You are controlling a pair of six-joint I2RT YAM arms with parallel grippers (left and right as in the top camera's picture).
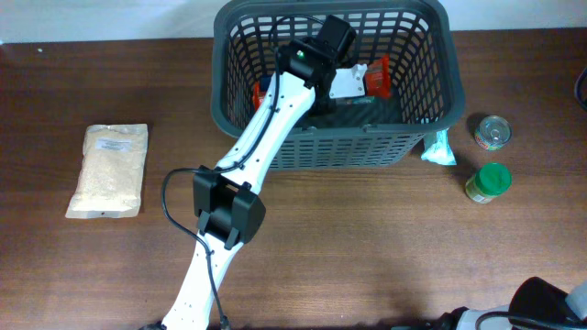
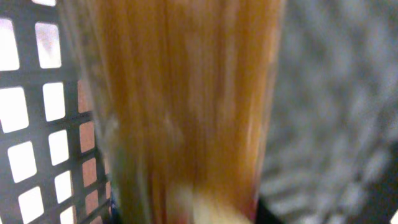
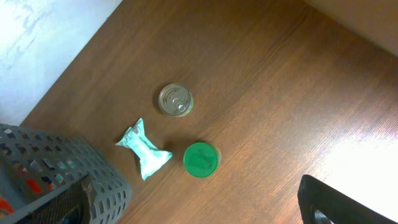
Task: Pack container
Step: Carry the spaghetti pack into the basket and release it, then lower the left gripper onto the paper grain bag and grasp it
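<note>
Barely begun. Container [image 1: 367, 148] far-centre on the surface [image 1: 367, 257]. Left pincer [image 1: 332, 55] inside it, close against a spaghetti pack [image 2: 186, 112]; grip impossible to tell. Right pincer [image 3: 345, 202] spread wide, empty. Waiting outside: grain bag [image 1: 108, 170], tin [image 1: 493, 131], green-lidded jar [image 1: 488, 181], teal sachet [image 1: 439, 148].

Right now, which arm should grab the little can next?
Probably the right. The can sits right of the basket, on that arm's side and in its camera's view. The left tool is down inside the basket by the pasta.

left arm [image 1: 266, 124] across basket [image 1: 367, 147] mouth, open table [image 1: 367, 238] in front
</note>
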